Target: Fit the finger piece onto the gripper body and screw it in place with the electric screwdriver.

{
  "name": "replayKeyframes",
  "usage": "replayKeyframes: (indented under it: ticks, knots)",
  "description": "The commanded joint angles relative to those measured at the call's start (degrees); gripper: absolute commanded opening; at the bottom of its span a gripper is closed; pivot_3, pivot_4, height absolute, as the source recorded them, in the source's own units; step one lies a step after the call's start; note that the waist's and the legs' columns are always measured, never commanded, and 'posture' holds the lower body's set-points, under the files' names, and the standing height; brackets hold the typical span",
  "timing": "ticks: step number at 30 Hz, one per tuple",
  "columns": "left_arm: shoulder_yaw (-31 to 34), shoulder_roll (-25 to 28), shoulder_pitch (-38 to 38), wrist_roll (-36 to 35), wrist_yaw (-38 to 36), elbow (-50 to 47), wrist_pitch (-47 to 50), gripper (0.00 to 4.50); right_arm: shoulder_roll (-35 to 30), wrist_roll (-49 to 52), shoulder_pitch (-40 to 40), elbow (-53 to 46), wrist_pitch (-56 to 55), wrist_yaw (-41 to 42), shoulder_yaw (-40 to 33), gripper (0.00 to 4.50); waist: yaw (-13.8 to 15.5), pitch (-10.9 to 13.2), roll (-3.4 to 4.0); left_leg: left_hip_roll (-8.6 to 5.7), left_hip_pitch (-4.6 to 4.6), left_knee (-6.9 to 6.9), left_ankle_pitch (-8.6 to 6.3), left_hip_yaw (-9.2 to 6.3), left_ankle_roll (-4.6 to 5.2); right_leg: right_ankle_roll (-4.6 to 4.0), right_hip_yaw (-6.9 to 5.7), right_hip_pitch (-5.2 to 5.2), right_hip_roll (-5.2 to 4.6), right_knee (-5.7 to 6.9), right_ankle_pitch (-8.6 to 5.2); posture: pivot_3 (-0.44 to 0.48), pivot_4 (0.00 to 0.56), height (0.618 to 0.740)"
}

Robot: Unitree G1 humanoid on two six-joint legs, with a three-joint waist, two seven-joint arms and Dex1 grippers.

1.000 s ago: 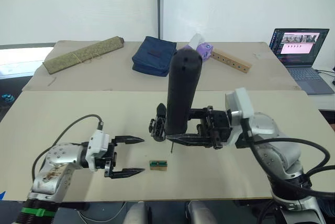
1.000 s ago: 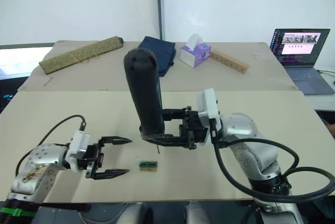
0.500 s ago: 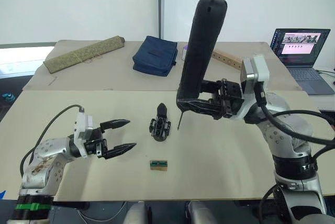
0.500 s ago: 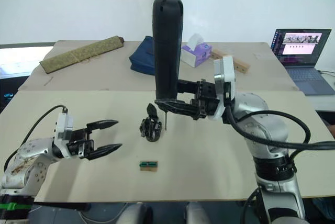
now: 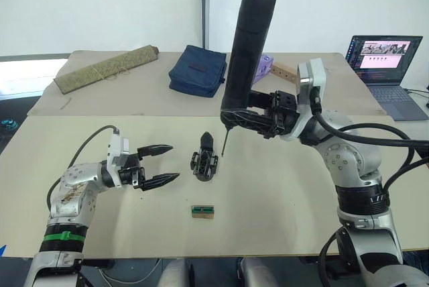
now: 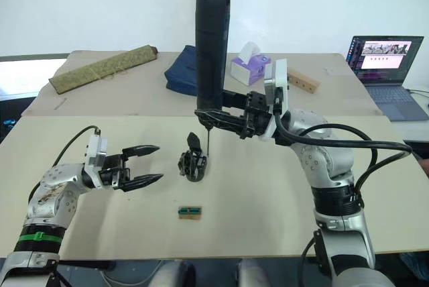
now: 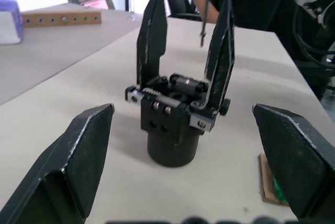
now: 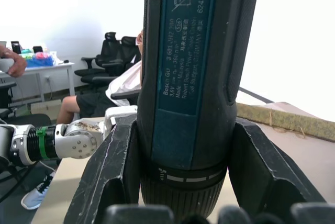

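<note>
**Screwdriver raised over the gripper body**

My right gripper [image 5: 242,115] was clamped around the lower end of the electric screwdriver [image 5: 244,49], which I held upright with its thin bit hanging just above and beside the gripper body [image 5: 204,160]. That body sat on the table [image 5: 281,200], both pointed fingers up in the left wrist view. My left gripper [image 5: 161,164] waited near it, fingers spread and empty. A small green-and-tan block [image 5: 202,212] lay nearer me.
</note>
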Motion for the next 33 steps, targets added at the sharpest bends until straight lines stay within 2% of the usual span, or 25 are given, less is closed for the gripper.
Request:
replayKeyframes:
  ticks: [1, 19, 33]
  knots:
    - [0.27, -0.64, -1.59, -0.20, -0.99, 0.51, -1.01, 4.50, 1.08, -0.30, -2.41, -1.10, -3.02, 0.23, -1.00, 1.93, -0.01, 0.00, 0.00, 0.00, 0.00, 0.00, 0.00, 0.00, 0.00, 0.00, 0.00, 0.00, 0.00, 0.00, 0.00, 0.000, 0.150, 0.740]
    - [-1.36, -3.75, -4.08, 2.31, -0.04, 3.63, -2.32, 4.50, 8.06, -4.06, -6.23, 1.47, -4.22, -0.11, 1.55, 1.93, -0.06, 0.00, 0.00, 0.00, 0.01, 0.01, 0.00, -0.05, 0.00, 0.00, 0.00, -0.02, 0.01, 0.09, 0.01, 0.000, 0.150, 0.740]
    - [-2.43, -4.69, -3.22, 4.96, 1.03, 3.52, -4.80, 4.50, 9.99, -7.10, -6.95, 2.87, -4.99, 0.51, 3.93, 1.93, -0.07, 0.00, 0.00, -0.03, 0.02, 0.03, 0.01, -0.05, -0.01, 0.00, -0.01, -0.06, 0.01, 0.44, 0.01, 0.000, 0.150, 0.740]
